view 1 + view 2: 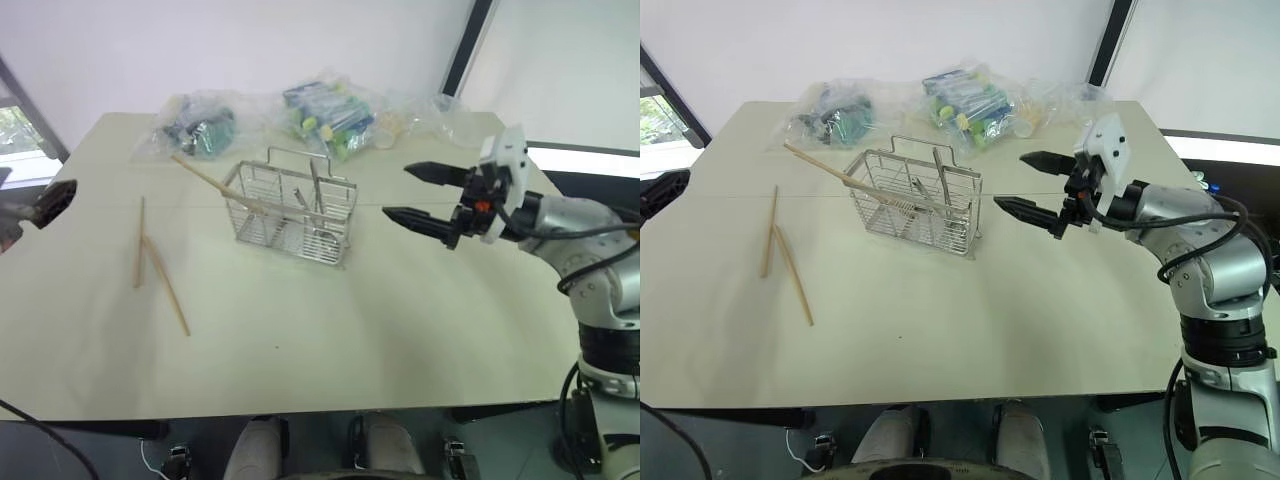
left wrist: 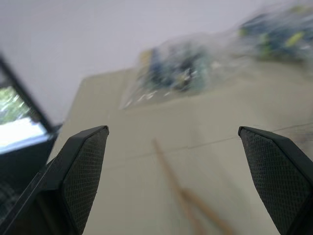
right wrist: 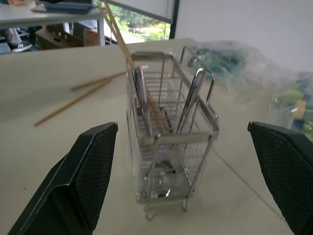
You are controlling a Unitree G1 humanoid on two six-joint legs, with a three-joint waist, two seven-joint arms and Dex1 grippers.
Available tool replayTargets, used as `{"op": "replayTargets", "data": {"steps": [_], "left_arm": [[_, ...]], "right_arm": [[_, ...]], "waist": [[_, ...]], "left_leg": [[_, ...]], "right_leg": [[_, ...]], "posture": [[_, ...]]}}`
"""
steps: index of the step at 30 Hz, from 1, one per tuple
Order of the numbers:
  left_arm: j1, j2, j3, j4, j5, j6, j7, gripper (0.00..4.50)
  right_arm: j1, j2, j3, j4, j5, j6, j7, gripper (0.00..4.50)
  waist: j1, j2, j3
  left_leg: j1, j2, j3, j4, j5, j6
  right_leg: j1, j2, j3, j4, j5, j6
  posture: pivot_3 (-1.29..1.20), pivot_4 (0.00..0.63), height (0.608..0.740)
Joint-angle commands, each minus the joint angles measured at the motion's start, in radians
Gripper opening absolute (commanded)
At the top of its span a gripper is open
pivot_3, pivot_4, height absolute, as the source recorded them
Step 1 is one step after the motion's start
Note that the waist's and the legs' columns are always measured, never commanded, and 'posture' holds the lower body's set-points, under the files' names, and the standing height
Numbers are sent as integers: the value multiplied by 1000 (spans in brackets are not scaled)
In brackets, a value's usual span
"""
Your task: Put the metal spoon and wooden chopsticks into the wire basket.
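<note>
Spoon (image 3: 191, 100) sits in the wire basket (image 3: 171, 142), just ahead of the right gripper (image 1: 423, 194), fingers spread; two chopsticks (image 1: 160, 270) lie beyond the left gripper's (image 2: 171, 181) parted fingers.

- The wire basket (image 1: 290, 213) stands on the table (image 1: 330, 340).
- A spoon (image 3: 190, 100) stands in the basket.
- One chopstick (image 1: 215, 185) leans in the basket, sticking out to its left.
- Two chopsticks (image 1: 160, 272) lie on the table left of the basket.
- Plastic bags (image 1: 300, 118) lie behind the basket.
</note>
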Motion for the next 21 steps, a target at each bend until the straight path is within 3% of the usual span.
{"op": "replayTargets", "data": {"steps": [1, 4, 10, 17, 21], "left_arm": [[-87, 4, -45, 39, 29, 124, 97, 4500], [-194, -58, -82, 109, 32, 248, 184, 4500], [-311, -137, -236, 238, 106, 281, 221, 4500], [-549, -216, -410, 612, 256, 107, 209, 4500], [-771, -277, -446, 985, 334, -62, 213, 4500]], "right_arm": [[24, -20, -4, -62, -11, -29, 16, 4391], [49, -16, -8, -95, -2, -15, 6, 4391], [71, 0, -3, -150, 23, 24, -26, 4391], [93, 42, 7, -189, 33, 52, -97, 4391], [117, 58, -2, -215, 43, 67, -138, 4391]], "waist": [[2, -1, 0], [5, -1, 0], [3, -4, 0], [20, -7, -1], [27, -11, -3]], "left_leg": [[0, 0, 0, 0, 0, 0], [1, 0, -2, 0, 0, 0], [3, 0, -2, 0, 0, 0], [3, -1, -2, 0, 0, -1], [2, -1, -2, 0, 0, -1]], "right_leg": [[0, 0, 0, -1, 0, 0], [2, 0, 0, -1, 0, 0], [8, -1, -1, -1, 1, 3], [8, -4, -1, -1, 1, 2], [8, -4, -2, -1, 2, 3]], "posture": [[0, 150, 633], [0, 150, 633], [0, 150, 633], [0, 150, 633], [0, 150, 633]]}}
